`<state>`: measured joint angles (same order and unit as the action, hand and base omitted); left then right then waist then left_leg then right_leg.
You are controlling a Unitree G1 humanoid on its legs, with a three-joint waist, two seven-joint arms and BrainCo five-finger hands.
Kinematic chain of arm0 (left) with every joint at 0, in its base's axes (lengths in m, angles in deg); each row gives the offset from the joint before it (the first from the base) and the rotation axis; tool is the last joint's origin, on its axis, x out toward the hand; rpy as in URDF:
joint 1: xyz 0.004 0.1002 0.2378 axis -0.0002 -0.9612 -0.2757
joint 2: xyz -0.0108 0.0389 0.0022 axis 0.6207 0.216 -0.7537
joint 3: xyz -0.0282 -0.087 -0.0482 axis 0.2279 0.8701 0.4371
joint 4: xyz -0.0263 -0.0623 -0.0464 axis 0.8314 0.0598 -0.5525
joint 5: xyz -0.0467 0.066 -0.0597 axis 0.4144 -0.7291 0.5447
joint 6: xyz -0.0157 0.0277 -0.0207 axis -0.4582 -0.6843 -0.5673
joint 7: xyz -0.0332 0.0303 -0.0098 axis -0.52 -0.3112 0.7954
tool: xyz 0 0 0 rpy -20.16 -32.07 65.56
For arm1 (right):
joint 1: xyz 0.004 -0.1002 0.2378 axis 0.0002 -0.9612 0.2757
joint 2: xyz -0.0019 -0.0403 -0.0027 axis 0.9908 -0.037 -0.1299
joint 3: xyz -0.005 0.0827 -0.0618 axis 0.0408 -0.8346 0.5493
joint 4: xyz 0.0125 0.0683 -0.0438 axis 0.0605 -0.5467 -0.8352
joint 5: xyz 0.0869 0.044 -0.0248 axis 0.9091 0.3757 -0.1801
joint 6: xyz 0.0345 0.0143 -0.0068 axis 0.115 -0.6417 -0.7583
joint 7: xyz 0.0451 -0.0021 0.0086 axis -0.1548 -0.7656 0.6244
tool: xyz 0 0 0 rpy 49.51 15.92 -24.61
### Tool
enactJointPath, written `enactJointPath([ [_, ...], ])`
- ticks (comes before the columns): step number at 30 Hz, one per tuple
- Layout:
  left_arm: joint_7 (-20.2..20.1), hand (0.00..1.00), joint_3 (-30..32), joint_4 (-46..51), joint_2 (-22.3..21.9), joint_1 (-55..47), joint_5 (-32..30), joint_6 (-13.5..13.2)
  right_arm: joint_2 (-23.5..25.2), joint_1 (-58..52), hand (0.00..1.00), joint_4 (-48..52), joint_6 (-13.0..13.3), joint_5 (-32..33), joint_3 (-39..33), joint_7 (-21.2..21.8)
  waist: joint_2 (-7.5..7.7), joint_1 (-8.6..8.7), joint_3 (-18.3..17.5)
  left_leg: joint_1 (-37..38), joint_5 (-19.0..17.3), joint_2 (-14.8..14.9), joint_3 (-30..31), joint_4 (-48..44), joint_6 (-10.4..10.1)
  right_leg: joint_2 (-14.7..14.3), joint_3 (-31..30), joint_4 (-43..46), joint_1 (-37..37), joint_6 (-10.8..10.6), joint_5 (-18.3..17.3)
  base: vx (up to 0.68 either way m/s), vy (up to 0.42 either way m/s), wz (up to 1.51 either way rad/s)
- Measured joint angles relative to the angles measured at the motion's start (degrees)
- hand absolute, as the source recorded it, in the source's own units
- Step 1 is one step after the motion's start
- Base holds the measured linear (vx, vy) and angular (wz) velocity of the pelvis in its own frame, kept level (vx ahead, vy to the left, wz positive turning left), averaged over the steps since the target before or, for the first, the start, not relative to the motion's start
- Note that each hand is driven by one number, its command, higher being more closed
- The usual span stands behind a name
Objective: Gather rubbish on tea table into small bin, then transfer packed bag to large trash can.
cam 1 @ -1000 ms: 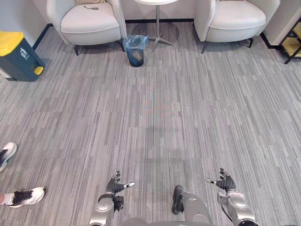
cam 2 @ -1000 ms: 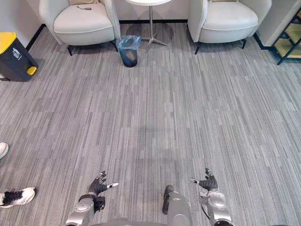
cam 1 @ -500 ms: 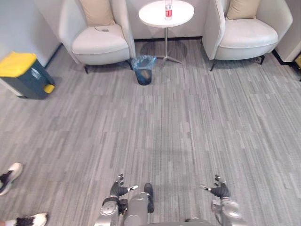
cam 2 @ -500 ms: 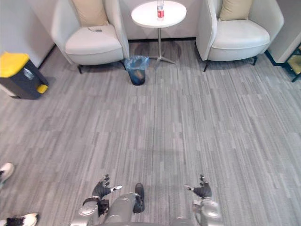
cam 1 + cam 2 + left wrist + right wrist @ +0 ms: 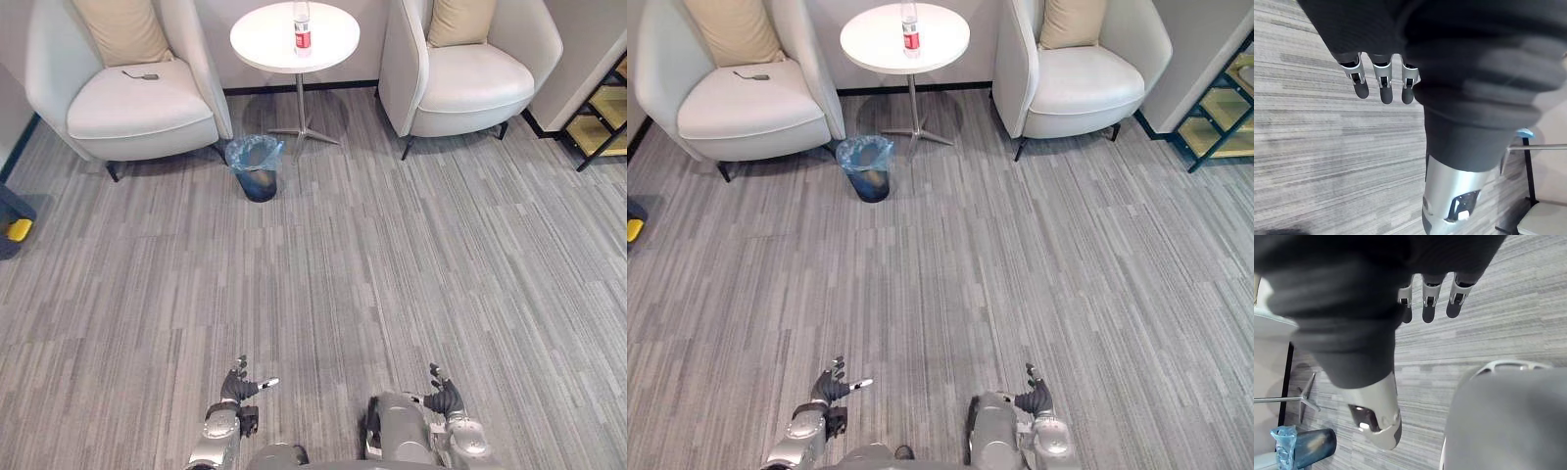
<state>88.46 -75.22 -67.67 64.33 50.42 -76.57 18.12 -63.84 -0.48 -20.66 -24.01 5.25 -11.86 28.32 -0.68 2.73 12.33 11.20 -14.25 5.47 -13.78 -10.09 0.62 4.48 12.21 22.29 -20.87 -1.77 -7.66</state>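
Far side of grey striped floor (image 5: 323, 274): round white tabletop (image 5: 269, 44) on thin metal stand, set between two pale armchairs. On tabletop: one clear bottle (image 5: 302, 15) with red label, upright, toward the near edge. Small bin (image 5: 256, 168), dark and lined with a blue bag, standing on floor just beside near corner of left armchair (image 5: 137, 108), near foot of the stand; contents not readable. Same small bin visible past the thumb in right wrist view. Left armchair: tan cushion (image 5: 113, 29) against backrest, small dark object (image 5: 142, 74) lying on seat, too small to identify. Right armchair (image 5: 470, 83): second tan cushion (image 5: 460, 20) against backrest. Large trash can (image 5: 10, 211), dark with a yellow part, cut off at left edge, well apart from small bin. Dark-framed shelf (image 5: 600, 122) at right edge. Left hand (image 5: 238, 388) low at near edge, over bare floor, well apart from tabletop and small bin; fingers (image 5: 1381, 88) straight and relaxed in left wrist view, nothing held. Right hand (image 5: 447, 400) likewise low at near edge on the right; fingers straight in right wrist view, released, empty.
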Motion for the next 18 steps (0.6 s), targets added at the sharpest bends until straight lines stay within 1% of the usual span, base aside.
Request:
enactJointPath([
  [1,-0.01,0.00,0.06,-1.06,-0.16,-0.10,0.03,-0.07,-0.10,-0.93,0.00,-0.73,0.04,0.17,-0.14,0.08,0.58,0.09,-0.38,2.07,-1.24,0.19,2.28,0.08,-2.89,-0.67,-1.01,-3.20,0.68,4.61,9.28,0.58,-0.237,0.10],
  [2,-0.11,0.00,0.00,-1.98,-1.18,0.20,0.06,-0.14,-1.05,0.19,0.00,-1.55,-0.15,-0.01,-0.25,-0.09,-1.15,-0.38,-0.39,2.46,-0.86,1.99,3.41,-0.23,-4.05,-2.20,-0.77,-1.40,0.35,5.71,8.05,0.67,-0.286,0.03],
  [3,-0.13,0.00,0.04,-2.27,-1.75,0.33,0.02,-0.39,-1.33,0.47,0.00,-1.44,-0.20,-0.01,-0.27,-0.24,-1.32,-0.19,-0.44,1.87,0.47,2.42,4.87,-1.62,-6.11,-2.35,-0.62,-0.44,0.30,5.55,5.17,0.53,-0.238,-0.07],
  [4,-0.12,0.00,0.05,-2.28,-2.44,0.38,0.02,-0.46,-1.43,0.56,0.00,-1.62,-0.26,-0.02,-0.22,-0.22,-1.79,0.20,-0.44,0.64,1.42,3.07,6.61,-4.20,-6.89,-2.52,0.12,0.43,0.46,5.99,3.43,0.57,-0.308,0.25],
  [5,-0.17,0.00,0.03,-2.35,-3.17,0.67,0.02,-0.45,-1.10,0.61,0.00,-2.21,-0.26,0.12,-0.45,-0.15,-2.09,0.85,-0.37,-2.13,3.37,3.90,8.77,-10.21,-8.12,-2.73,1.09,0.12,1.91,6.45,1.73,0.37,-0.206,0.32],
  [6,-0.29,0.00,0.05,-2.38,-3.60,0.78,0.05,-0.45,-1.18,0.75,0.00,-2.64,-0.22,0.18,-0.39,-0.17,-2.33,1.05,-0.24,-4.02,4.76,4.54,9.73,-14.76,-9.26,-3.03,1.63,-0.94,3.48,6.61,1.28,0.52,-0.278,0.40],
  [7,-0.37,0.00,0.06,-2.32,-4.31,0.80,0.07,-0.60,-1.38,0.82,0.00,-3.12,-0.35,0.19,-0.12,-0.20,-2.64,1.00,0.06,-8.51,6.35,5.48,12.00,-26.07,-10.62,-4.16,2.03,-4.54,7.91,6.75,0.94,0.39,-0.169,0.27],
  [8,-0.53,0.00,0.16,-2.34,-4.52,0.51,0.18,-0.70,-1.29,0.67,0.00,-3.11,-0.28,0.48,0.62,-0.23,-2.55,0.23,0.35,-12.69,5.91,6.68,12.09,-37.28,-9.91,-5.17,2.58,-8.03,12.95,7.24,0.61,0.46,-0.188,0.22],
  [9,-0.58,0.00,0.15,-2.30,-4.55,0.34,0.33,-0.71,-1.34,0.51,0.00,-3.13,-0.23,0.86,1.25,-0.29,-2.47,-0.30,0.46,-14.74,5.39,7.09,11.68,-41.78,-9.03,-5.60,2.88,-9.69,15.59,7.66,0.17,0.35,-0.108,0.19],
  [10,-0.67,0.00,0.21,-2.26,-4.51,-0.06,0.73,-0.81,-1.06,0.44,0.00,-3.24,-0.23,0.88,1.56,-0.27,-2.12,-0.95,0.68,-18.51,4.09,7.61,10.25,-46.85,-6.86,-6.12,3.44,-12.56,20.26,7.82,-0.39,0.26,-0.078,0.21],
  [11,-0.70,0.00,0.25,-2.25,-4.52,-0.01,0.82,-0.81,-0.80,0.50,0.00,-3.26,-0.23,0.89,1.54,-0.27,-1.95,-1.22,0.74,-20.41,3.58,7.62,9.41,-47.63,-6.02,-6.21,3.62,-13.66,22.03,7.70,-0.39,0.30,-0.080,0.16],
  [12,-0.96,0.00,0.24,-2.28,-4.58,-0.05,1.12,-0.78,-0.41,0.75,0.00,-3.22,-0.18,1.47,1.51,-0.33,-1.62,-2.18,0.82,-23.91,2.76,7.37,7.46,-46.26,-4.71,-6.24,3.61,-15.40,23.99,7.21,-0.24,0.29,-0.036,-0.02],
  [13,-1.31,0.00,0.25,-2.28,-4.60,0.05,1.13,-0.74,-0.09,1.40,0.00,-3.38,-0.24,2.04,1.48,-0.41,-1.88,-3.11,0.88,-27.00,2.27,6.49,5.88,-40.77,-4.09,-6.02,3.30,-16.72,25.80,7.01,-0.22,0.31,-0.005,-0.10],
  [14,-1.37,0.00,0.27,-2.21,-4.61,0.16,1.15,-0.77,0.05,1.74,0.00,-3.45,-0.26,2.12,1.43,-0.41,-1.95,-3.60,0.97,-28.07,2.27,5.69,5.47,-37.16,-4.09,-5.65,3.23,-17.12,26.19,6.92,-0.26,0.42,0.086,-0.11],
  [15,-1.34,0.00,0.25,-2.28,-4.59,0.77,1.15,-0.74,0.19,2.20,0.00,-3.46,-0.30,2.15,1.23,-0.46,-1.62,-3.73,1.30,-29.48,2.77,2.02,5.34,-24.85,-4.34,-3.90,2.98,-17.64,27.50,5.62,-1.02,0.37,0.114,-0.02],
  [16,-1.31,0.00,0.14,-2.29,-4.78,0.75,1.15,-0.72,0.18,2.18,0.00,-3.41,-0.29,2.14,1.18,-0.46,-1.74,-3.77,1.24,-29.00,4.28,0.08,5.55,-16.05,-5.67,-3.09,2.92,-17.66,28.23,4.33,-1.83,0.36,0.130,0.00],
  [17,-1.30,0.00,0.02,-2.31,-4.92,0.72,1.15,-0.73,0.15,2.11,0.00,-3.41,-0.29,2.13,1.18,-0.47,-2.20,-3.64,1.19,-28.28,6.65,-0.64,5.80,-10.54,-5.74,-3.02,2.75,-17.84,28.88,3.47,-2.51,0.39,0.189,-0.12],
  [18,-1.28,0.00,-0.02,-2.52,-5.33,0.56,1.15,-0.74,-0.11,1.97,0.00,-3.46,-0.31,2.12,1.19,-0.47,-4.00,-3.81,1.09,-27.29,11.27,-0.49,6.00,-2.24,-6.02,-4.16,1.82,-18.31,30.11,2.37,-3.72,0.39,0.204,-0.33],
])
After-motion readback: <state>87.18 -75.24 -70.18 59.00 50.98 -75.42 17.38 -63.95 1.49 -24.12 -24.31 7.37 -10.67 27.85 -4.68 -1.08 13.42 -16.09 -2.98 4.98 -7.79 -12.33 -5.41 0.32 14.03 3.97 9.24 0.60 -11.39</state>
